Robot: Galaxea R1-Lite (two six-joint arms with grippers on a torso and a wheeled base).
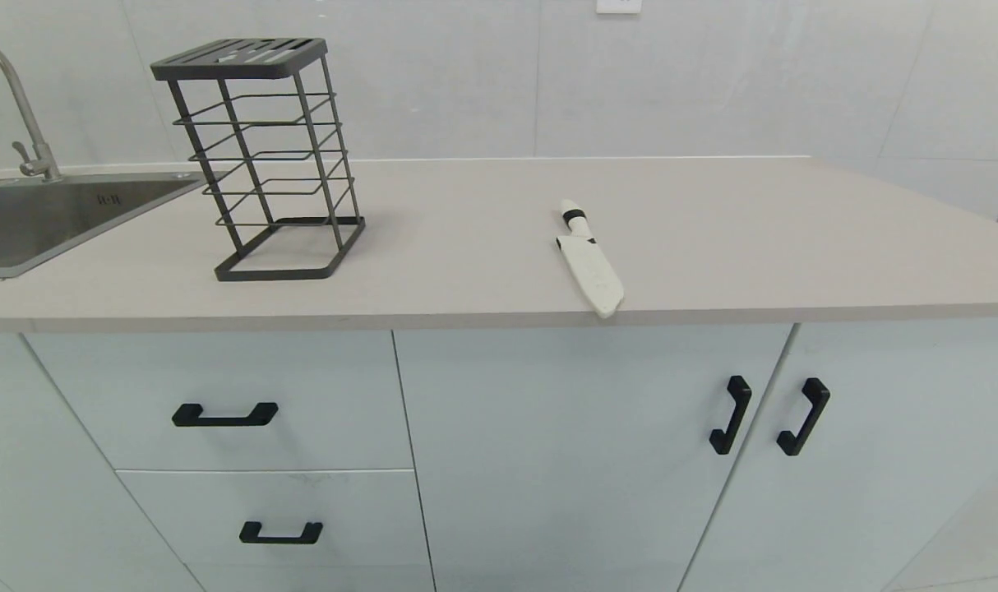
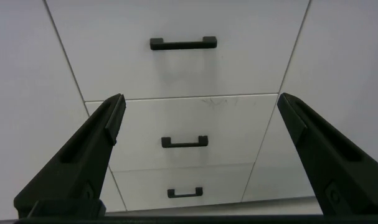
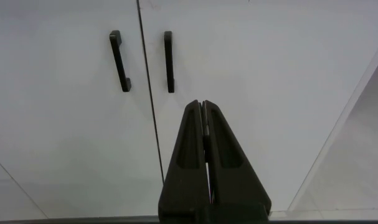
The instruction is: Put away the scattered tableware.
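Pale counter [image 1: 795,247] holds one white knife [image 1: 589,263] at its front edge, lying front to back with tip just over the edge and handle toward the wall, one wire rack [image 1: 273,164] and one sink [image 1: 55,214] well left, while below, left gripper [image 2: 201,99] gapes wide, empty, and right gripper [image 3: 203,106] is closed on nothing.

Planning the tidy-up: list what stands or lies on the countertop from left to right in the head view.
faucet → black wire rack → white knife
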